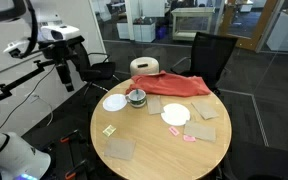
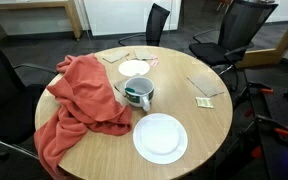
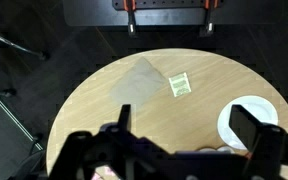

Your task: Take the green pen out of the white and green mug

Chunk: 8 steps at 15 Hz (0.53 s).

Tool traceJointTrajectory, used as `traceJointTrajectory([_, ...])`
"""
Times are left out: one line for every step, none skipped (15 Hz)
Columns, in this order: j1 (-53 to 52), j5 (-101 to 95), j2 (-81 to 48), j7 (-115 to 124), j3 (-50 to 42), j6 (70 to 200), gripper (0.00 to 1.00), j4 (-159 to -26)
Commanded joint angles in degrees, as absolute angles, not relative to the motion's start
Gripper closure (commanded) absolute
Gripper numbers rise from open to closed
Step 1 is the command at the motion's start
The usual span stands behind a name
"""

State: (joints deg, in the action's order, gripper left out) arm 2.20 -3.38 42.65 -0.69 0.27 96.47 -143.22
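The white and green mug (image 1: 136,97) stands on the round wooden table (image 1: 154,150), between a small white plate (image 1: 115,102) and a red cloth (image 1: 179,85). It also shows in an exterior view (image 2: 139,94), next to the cloth (image 2: 79,100). Something green lies inside the mug (image 2: 143,99); it is too small to make out as the pen. My gripper (image 1: 64,70) hangs high, beyond the table's edge, apart from the mug. In the wrist view my gripper (image 3: 187,130) is open and empty, high over the table. The mug is not clear there.
A larger white plate (image 2: 160,137) lies near the table edge and shows in the wrist view (image 3: 246,122). A big tan cylinder (image 1: 144,68) stands behind the mug. A small packet (image 3: 180,84) and a grey-brown sheet (image 3: 139,80) lie on the table. Office chairs (image 1: 212,55) surround it.
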Motion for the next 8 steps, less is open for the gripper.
traceJointTrajectory([1.71, -3.6, 42.6, -0.42, -0.08, 96.33, 0.0, -143.09])
traceJointTrajectory([1.71, -3.6, 42.6, -0.42, -0.08, 96.33, 0.0, -143.09])
traceJointTrajectory([1.71, -3.6, 42.6, -0.42, -0.08, 96.33, 0.0, -143.09])
traceJointTrajectory([1.71, -3.6, 42.6, -0.42, -0.08, 96.33, 0.0, -143.09])
traceJointTrajectory([1.71, -3.6, 42.6, -0.42, -0.08, 96.33, 0.0, -143.09])
traceJointTrajectory([1.71, -3.6, 42.6, -0.42, -0.08, 96.33, 0.0, -143.09])
traceJointTrajectory([1.6, -3.74, 41.53, -0.52, 0.02, 97.56, 0.0, -142.66])
traceJointTrajectory([1.01, -3.26, 39.82, -1.3, -0.15, 99.75, 0.0, -142.35])
